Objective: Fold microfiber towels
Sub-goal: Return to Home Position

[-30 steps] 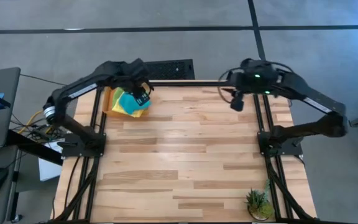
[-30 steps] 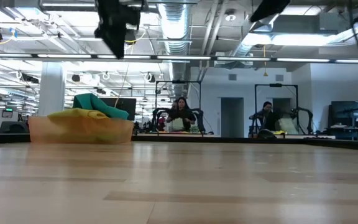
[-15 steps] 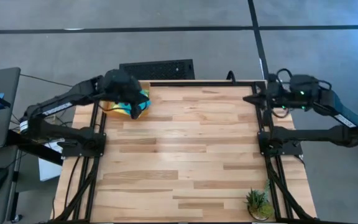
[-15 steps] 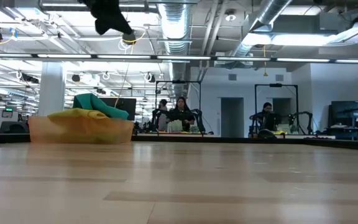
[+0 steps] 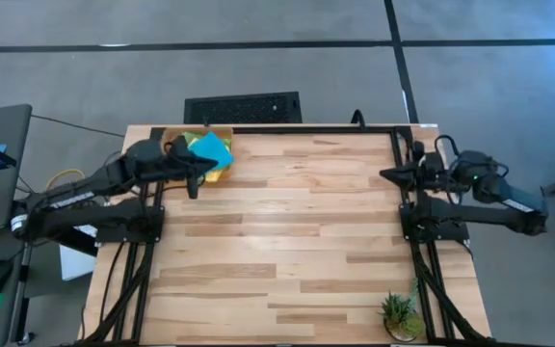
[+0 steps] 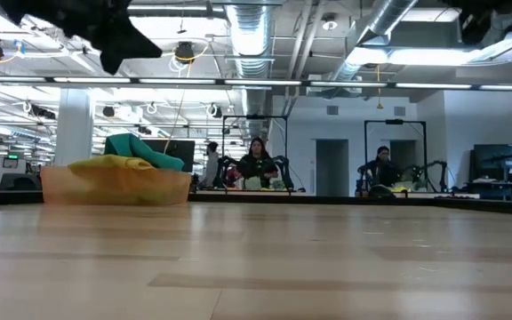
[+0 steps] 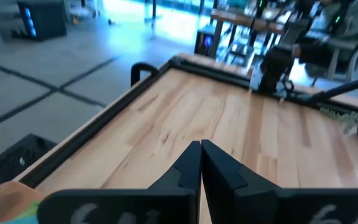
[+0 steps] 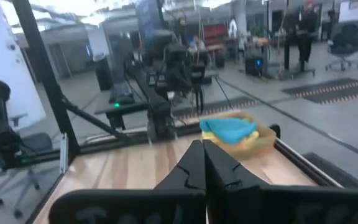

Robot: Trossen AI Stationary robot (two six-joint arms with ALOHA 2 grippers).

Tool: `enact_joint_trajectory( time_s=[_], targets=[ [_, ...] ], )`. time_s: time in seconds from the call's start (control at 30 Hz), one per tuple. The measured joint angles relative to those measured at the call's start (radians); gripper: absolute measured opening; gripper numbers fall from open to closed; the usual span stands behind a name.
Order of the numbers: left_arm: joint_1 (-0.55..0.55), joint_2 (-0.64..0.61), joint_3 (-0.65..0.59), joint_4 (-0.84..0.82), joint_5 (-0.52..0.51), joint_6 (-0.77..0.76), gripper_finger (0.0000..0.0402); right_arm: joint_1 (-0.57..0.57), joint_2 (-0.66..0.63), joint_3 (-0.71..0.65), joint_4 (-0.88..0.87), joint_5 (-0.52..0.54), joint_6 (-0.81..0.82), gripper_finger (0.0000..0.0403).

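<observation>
The microfiber towels lie piled in an orange tray (image 5: pixel 173 138) at the table's far left corner, a teal one (image 5: pixel 211 148) on top of a yellow one (image 5: pixel 219 172). The low view shows the same pile (image 6: pixel 140 151) in the tray (image 6: pixel 118 186), and the right wrist view sees it far off (image 8: pixel 229 129). My left gripper (image 5: pixel 195 179) hovers shut just on the near side of the tray, touching nothing; its fingertips meet (image 7: pixel 201 155). My right gripper (image 5: pixel 386 174) is shut and empty at the table's right edge, pointing left (image 8: pixel 202 155).
A small potted plant (image 5: pixel 399 315) stands at the near right corner. A black crate (image 5: pixel 244 106) sits on the floor beyond the far edge. The arms' frames run along both side edges. People sit in the room behind (image 6: pixel 258 164). Bare wood spans the middle (image 5: pixel 287 231).
My left gripper has drawn back from above the towel pile toward the table's near edge. My right gripper has pulled away from the far middle toward the right edge. The towels have stayed as they were.
</observation>
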Motion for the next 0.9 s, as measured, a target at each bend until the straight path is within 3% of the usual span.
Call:
enact_joint_trajectory(
  time_s=[0.2,0.47,0.8,0.9],
  targets=[
    [0.000,-0.157,-0.168,0.130,0.000,-0.025,0.0000,0.000,-0.102,-0.134,0.085,0.007,0.007,0.0005],
    [0.000,-0.365,-0.328,0.169,-0.001,-0.053,0.0000,0.000,-0.208,-0.247,0.113,0.016,0.020,0.0007],
    [0.000,-0.615,-0.499,0.165,0.011,-0.067,0.0000,0.000,-0.209,-0.427,0.293,0.023,0.047,0.0007],
    [0.000,-0.630,-0.540,0.171,0.022,-0.071,0.0000,0.000,-0.209,-0.490,0.369,0.016,0.055,0.0007]
  ],
)
